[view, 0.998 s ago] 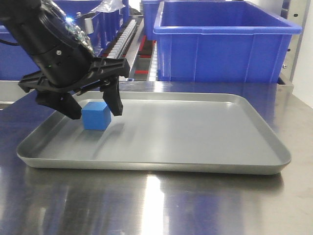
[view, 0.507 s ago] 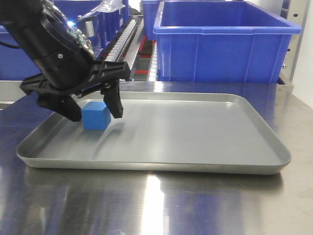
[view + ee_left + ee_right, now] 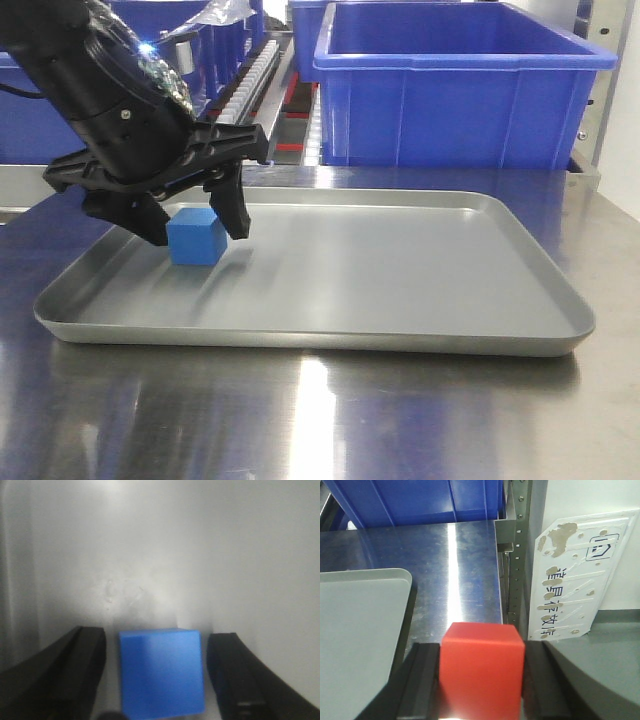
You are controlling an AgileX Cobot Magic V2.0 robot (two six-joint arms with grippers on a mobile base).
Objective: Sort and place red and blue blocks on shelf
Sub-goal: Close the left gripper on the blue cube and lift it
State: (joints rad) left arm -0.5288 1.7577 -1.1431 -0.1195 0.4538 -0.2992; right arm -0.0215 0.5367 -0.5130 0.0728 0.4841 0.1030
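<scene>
Red block (image 3: 481,670) shows only within the right tool (image 3: 481,682).

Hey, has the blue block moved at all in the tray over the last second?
No. Measured against the tray's back rim and left end, the blue block sits in the same spot as before.

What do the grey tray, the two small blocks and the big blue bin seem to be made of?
The grey tray looks like metal with a satin finish: it gives soft reflections. The blue block and the red block are matte, without glare; plastic, foam or painted wood, I cannot tell. The blue bin seems moulded plastic: slightly glossy, ribbed walls.
</scene>
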